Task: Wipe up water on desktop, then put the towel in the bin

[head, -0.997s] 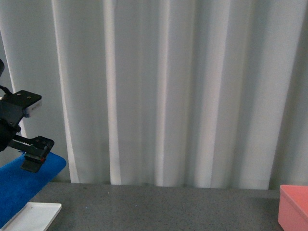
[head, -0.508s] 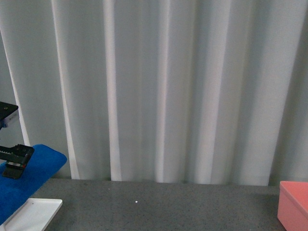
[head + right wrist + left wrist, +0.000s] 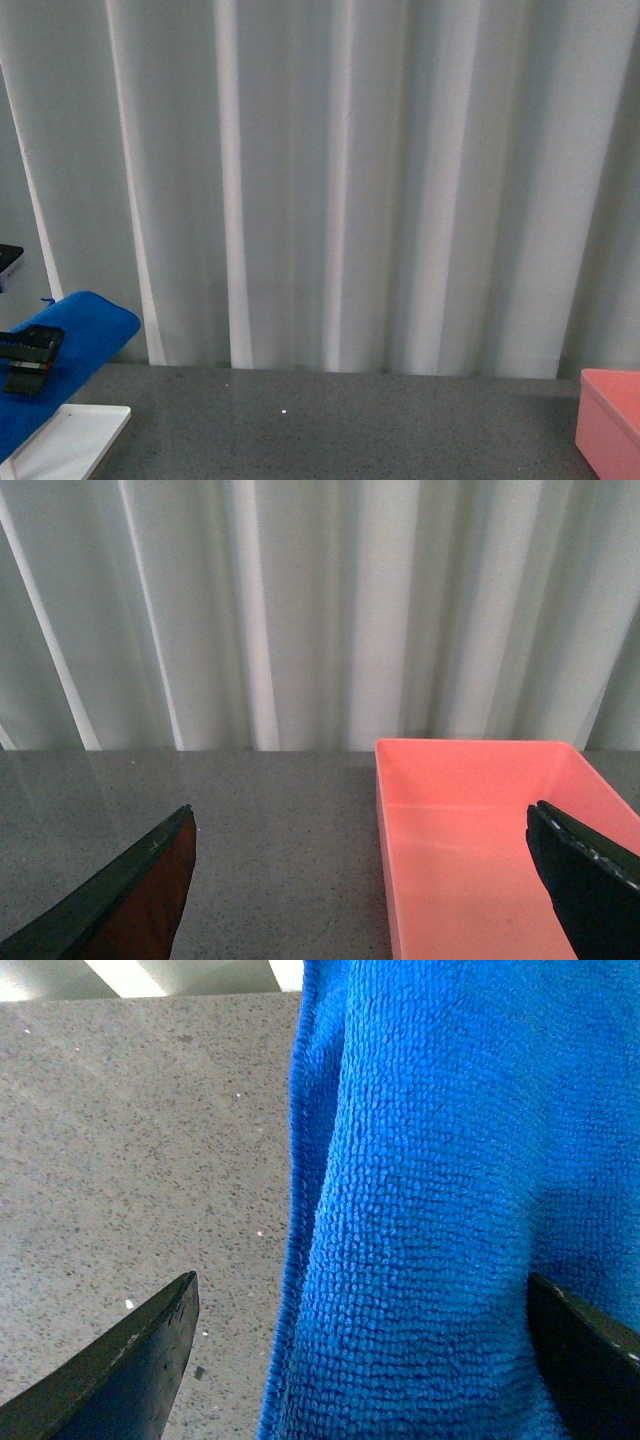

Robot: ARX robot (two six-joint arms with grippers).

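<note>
The blue towel hangs at the far left of the front view, above the dark grey speckled desktop. My left gripper is only partly in view at the left edge, against the towel. In the left wrist view the towel fills only the right part of the space between the jaws of the left gripper, which stand wide open. My right gripper is open and empty, above the desktop beside the near edge of the salmon-pink bin. The bin's corner shows at the far right.
A flat white tray lies on the desktop under the towel at the lower left. A pale pleated curtain closes off the back of the desktop. The bin looks empty inside.
My left gripper has moved left and down, so it is now mostly past the frame's left edge. The towel stays at the far left.
</note>
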